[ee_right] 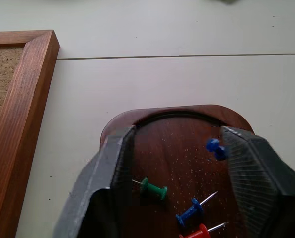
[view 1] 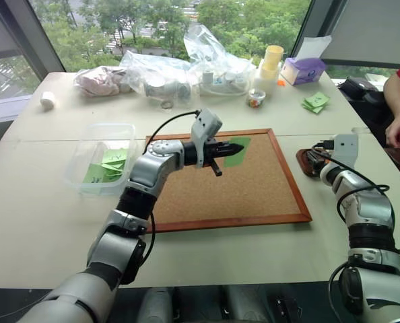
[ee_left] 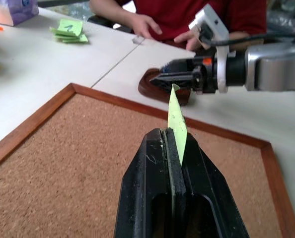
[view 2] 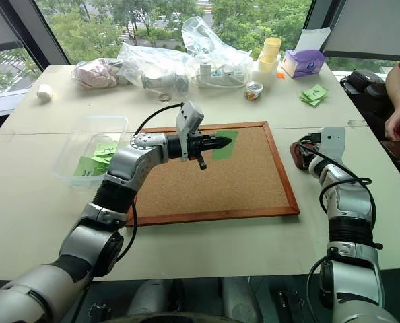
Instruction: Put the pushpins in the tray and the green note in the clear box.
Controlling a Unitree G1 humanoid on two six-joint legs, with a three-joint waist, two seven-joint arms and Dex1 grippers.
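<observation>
Head view: the left gripper (view 1: pixel 235 147) hangs over the cork board (view 1: pixel 254 195), pinching the green note (view 1: pixel 239 153); the clear box (view 1: pixel 85 176) lies well left. Right wrist view: the right gripper (ee_right: pixel 177 158) is spread wide over the tray (ee_right: pixel 182 121), pushpins (ee_right: pixel 155 189) inside

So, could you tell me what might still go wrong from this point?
1. The left tool pinches the green note, which may slip out on the way to the clear box.
2. A blue pushpin sits against a finger of the open right tool above the tray; it may cling and be carried off instead of dropping in.
</observation>
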